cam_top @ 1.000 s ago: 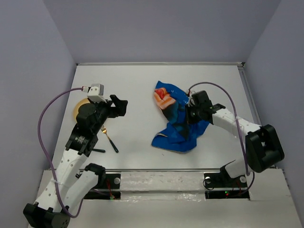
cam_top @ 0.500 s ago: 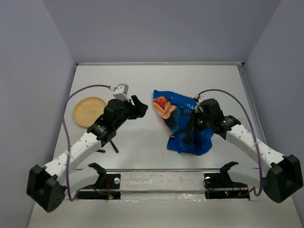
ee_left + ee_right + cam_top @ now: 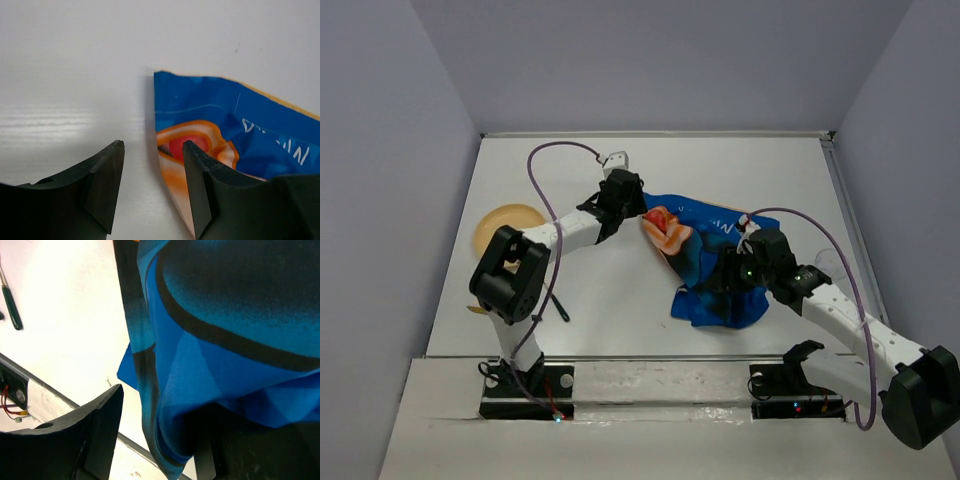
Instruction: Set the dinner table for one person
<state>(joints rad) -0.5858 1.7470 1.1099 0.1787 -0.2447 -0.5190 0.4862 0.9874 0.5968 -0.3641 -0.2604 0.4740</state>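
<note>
Flat white dinner table (image 3: 760,170), metal-rimmed

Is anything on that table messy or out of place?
Yes. The blue placemat lies crumpled and folded over itself, right of the middle of the table, instead of spread flat. Nothing could sit neatly on it as it lies.

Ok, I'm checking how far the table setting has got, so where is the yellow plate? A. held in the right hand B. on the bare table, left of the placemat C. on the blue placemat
B: the overhead view shows the yellow plate lying on the white table, well left of the crumpled blue placemat.
</note>
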